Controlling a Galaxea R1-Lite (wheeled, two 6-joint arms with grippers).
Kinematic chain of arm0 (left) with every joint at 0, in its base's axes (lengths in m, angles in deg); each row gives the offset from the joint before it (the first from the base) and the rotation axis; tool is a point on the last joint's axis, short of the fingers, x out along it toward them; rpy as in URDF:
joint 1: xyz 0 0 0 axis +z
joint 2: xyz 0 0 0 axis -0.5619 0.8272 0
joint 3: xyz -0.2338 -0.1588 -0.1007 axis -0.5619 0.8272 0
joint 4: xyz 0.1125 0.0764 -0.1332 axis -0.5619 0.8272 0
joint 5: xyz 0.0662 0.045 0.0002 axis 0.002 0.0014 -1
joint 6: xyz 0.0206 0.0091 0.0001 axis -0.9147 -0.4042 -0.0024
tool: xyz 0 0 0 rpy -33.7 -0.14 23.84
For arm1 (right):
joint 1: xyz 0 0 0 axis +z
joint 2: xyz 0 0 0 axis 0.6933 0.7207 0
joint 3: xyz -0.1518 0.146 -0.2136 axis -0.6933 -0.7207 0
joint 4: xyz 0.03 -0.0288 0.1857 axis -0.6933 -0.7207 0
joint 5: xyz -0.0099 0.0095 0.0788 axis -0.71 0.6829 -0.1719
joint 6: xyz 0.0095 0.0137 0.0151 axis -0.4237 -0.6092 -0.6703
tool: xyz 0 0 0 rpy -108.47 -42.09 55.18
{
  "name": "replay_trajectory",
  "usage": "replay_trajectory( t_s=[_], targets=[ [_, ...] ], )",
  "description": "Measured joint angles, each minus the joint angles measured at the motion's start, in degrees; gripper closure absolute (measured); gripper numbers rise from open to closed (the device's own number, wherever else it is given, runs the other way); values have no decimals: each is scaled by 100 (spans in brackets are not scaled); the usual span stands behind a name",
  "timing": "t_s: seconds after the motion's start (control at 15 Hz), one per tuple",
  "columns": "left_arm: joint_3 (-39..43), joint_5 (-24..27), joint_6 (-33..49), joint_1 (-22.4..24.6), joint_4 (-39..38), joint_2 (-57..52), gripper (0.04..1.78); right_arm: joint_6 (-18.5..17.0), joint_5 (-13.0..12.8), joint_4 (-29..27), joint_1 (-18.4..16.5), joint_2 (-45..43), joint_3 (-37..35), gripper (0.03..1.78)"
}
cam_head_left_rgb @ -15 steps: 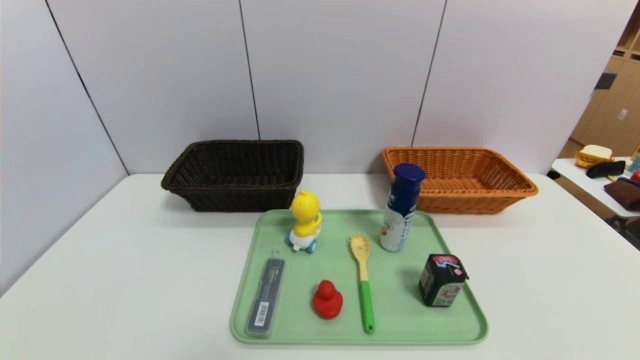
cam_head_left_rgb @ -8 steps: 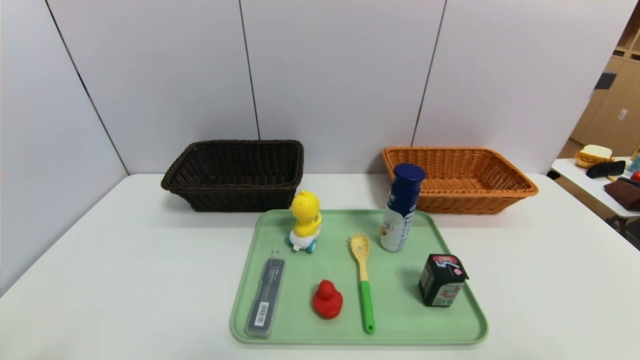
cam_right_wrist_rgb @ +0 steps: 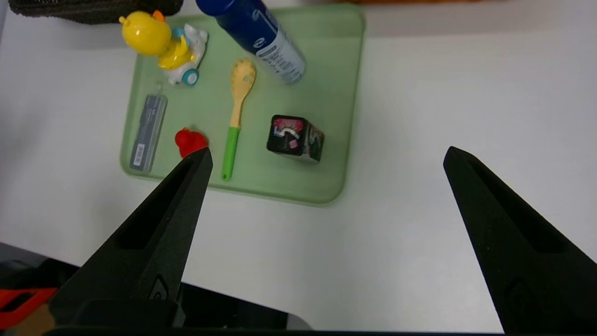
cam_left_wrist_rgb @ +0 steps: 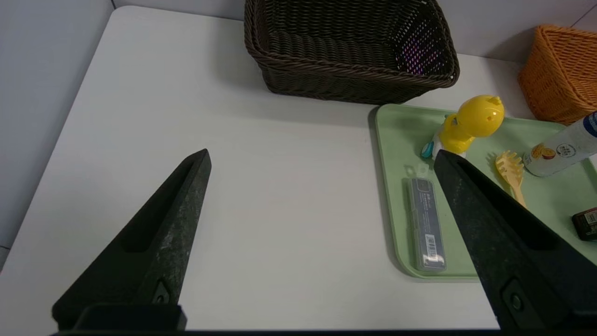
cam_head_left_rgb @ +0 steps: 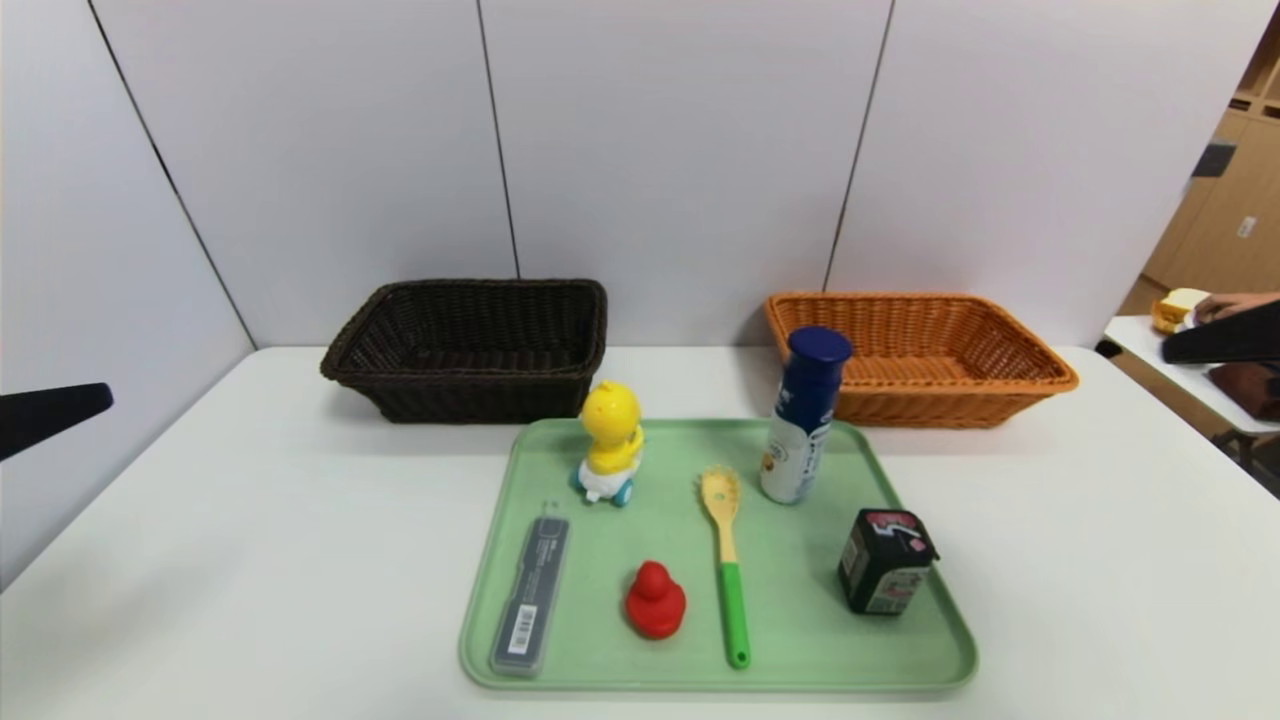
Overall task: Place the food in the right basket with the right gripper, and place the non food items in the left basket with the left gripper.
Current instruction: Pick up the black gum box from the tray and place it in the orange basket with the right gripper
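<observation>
On a green tray (cam_head_left_rgb: pixel 800 660) stand a white bottle with a blue cap (cam_head_left_rgb: pixel 803 420) and a black carton (cam_head_left_rgb: pixel 884 560), with a yellow wheeled duck (cam_head_left_rgb: pixel 611 440), a red duck (cam_head_left_rgb: pixel 655 600), a yellow fork with a green handle (cam_head_left_rgb: pixel 728 560) and a grey case (cam_head_left_rgb: pixel 531 594). The dark brown basket (cam_head_left_rgb: pixel 470 345) and the orange basket (cam_head_left_rgb: pixel 920 350) stand behind the tray. My left gripper (cam_left_wrist_rgb: pixel 322 156) is open and empty over bare table left of the tray; one fingertip (cam_head_left_rgb: pixel 60 408) shows at the head view's left edge. My right gripper (cam_right_wrist_rgb: pixel 326 154) is open and empty, high over the table right of the tray.
The white table (cam_head_left_rgb: pixel 250 520) has bare room on both sides of the tray. Grey wall panels close the back and left. A side table (cam_head_left_rgb: pixel 1180 375) with clutter stands at the far right, beyond the table's edge.
Both grippers have come into the head view, the left at the left edge and the right at the right edge. The objects on the tray have not moved.
</observation>
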Motion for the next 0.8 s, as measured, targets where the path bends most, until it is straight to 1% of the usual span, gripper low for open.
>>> replay_trajectory(
  t_s=[0.13,0.2,0.27,0.33,0.47,0.53,0.6,0.8],
  targets=[
    [-5,-11,5,-55,6,196,13,-968,-246,-407,846,779,491,10],
    [20,-28,9,-61,59,246,13,-1389,-367,-510,1220,1102,640,10],
    [26,-34,6,-66,168,276,13,-1687,-541,-590,1542,1401,730,10],
    [26,-37,9,-66,336,286,13,-1854,-852,-680,1819,1701,789,10],
    [11,-39,13,-67,540,288,13,-1893,-1546,-887,2177,2182,841,10],
    [13,-37,11,-67,542,284,13,-1891,-1785,-926,2278,2381,855,10],
    [23,-30,11,-67,544,282,13,-1891,-1859,-945,2326,2536,855,10],
    [89,-15,15,-69,546,257,13,-1940,-1849,-948,2392,2866,755,10]
  ],
)
